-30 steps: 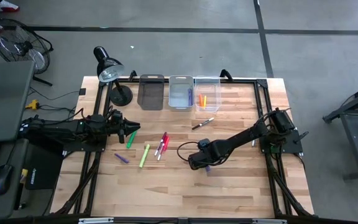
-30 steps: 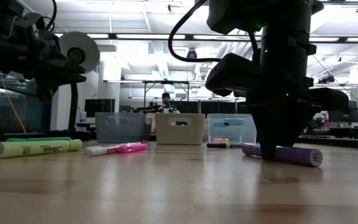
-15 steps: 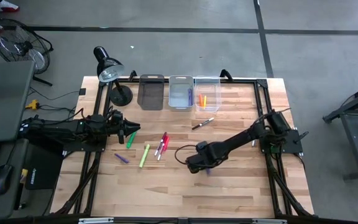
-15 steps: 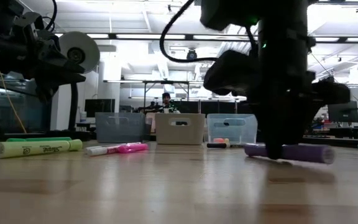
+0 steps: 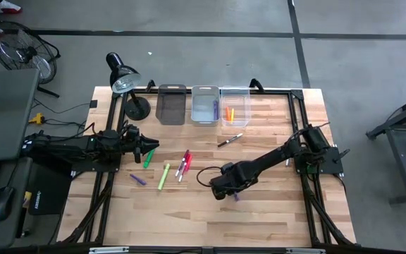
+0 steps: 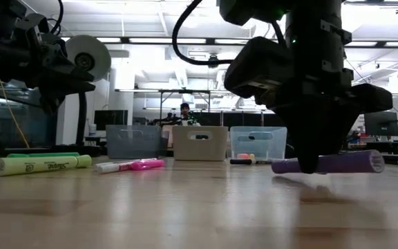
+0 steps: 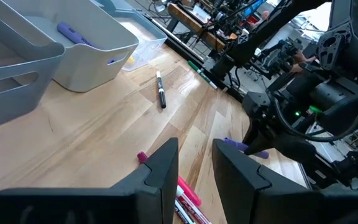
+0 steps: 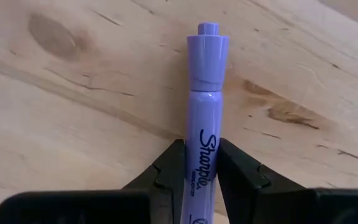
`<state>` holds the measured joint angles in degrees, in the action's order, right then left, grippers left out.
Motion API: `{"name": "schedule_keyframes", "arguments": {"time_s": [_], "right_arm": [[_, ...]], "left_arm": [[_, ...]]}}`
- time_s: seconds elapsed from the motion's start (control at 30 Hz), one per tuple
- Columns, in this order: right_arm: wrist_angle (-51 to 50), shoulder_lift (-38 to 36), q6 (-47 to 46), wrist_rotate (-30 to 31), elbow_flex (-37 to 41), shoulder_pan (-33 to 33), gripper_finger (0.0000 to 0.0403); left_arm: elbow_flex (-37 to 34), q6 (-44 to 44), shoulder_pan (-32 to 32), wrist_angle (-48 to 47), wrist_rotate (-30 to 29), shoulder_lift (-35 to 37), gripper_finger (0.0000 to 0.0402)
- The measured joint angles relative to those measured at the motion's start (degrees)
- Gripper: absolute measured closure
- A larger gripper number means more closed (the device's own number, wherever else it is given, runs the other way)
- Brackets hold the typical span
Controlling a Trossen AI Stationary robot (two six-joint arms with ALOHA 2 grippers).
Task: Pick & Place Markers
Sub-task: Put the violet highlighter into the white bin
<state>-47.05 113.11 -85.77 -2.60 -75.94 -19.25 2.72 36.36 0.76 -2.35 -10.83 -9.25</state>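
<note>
The right tool grips a purple Sharpie marker between its two dark fingers, near the front middle of the wooden worktop. In the low view that marker looks tilted, one end up, so I judge the step in hand to be the lift after the grasp. The next move calls for raising it clear and carrying it over to the bins at the far edge without it slipping.

Farther left lie loose markers: a small purple one, a lime highlighter, a tight cluster of red, pink and white pens whose number I cannot tell, and a green marker just beside the left tool. That tool waits at the left edge, its fingers slightly apart and holding nothing. A black-and-white pen lies alone nearer the bins.

At the far edge stand three rectangular plastic bins: a dark grey one, a pale grey one with one purple marker inside, and a clear one with orange and yellow markers. A black desk lamp stands at the far left corner.
</note>
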Motion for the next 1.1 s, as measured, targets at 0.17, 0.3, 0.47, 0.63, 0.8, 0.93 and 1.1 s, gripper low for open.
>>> {"name": "schedule_keyframes", "arguments": {"time_s": [0.17, 0.3, 0.47, 0.63, 0.8, 0.93, 1.1], "right_arm": [[0.49, -0.10, 3.71, -2.72, -0.02, 0.04, 0.0330], [2.39, -1.25, 4.87, -3.85, -0.09, 0.02, 0.0330], [4.29, -4.51, 6.16, -1.14, -0.11, 0.48, 0.0330], [5.82, -8.54, 6.32, 3.61, -0.17, 2.62, 0.0330], [8.59, -12.01, 8.12, 7.53, -0.20, 6.02, 0.0330], [11.60, -14.07, 11.38, 9.14, -0.20, 9.35, 0.0330], [14.63, -14.98, 16.20, 9.73, -0.20, 13.99, 0.0330]], "left_arm": [[0.00, 0.00, -0.01, 0.00, -0.02, 0.02, 0.0305], [0.00, 0.00, 0.01, 0.02, -0.02, 0.02, 0.0305], [0.00, -0.02, 0.01, 0.02, -0.04, 0.02, 0.0305], [0.00, -0.02, 0.00, 0.02, -0.07, 0.01, 0.0305], [-0.02, -0.02, 0.01, 0.07, -0.11, 0.02, 0.0305], [-0.02, -0.02, 0.00, 0.07, -0.13, -0.01, 0.0305], [-0.02, -0.02, 0.01, 0.07, -0.13, -0.01, 0.0305]]}}
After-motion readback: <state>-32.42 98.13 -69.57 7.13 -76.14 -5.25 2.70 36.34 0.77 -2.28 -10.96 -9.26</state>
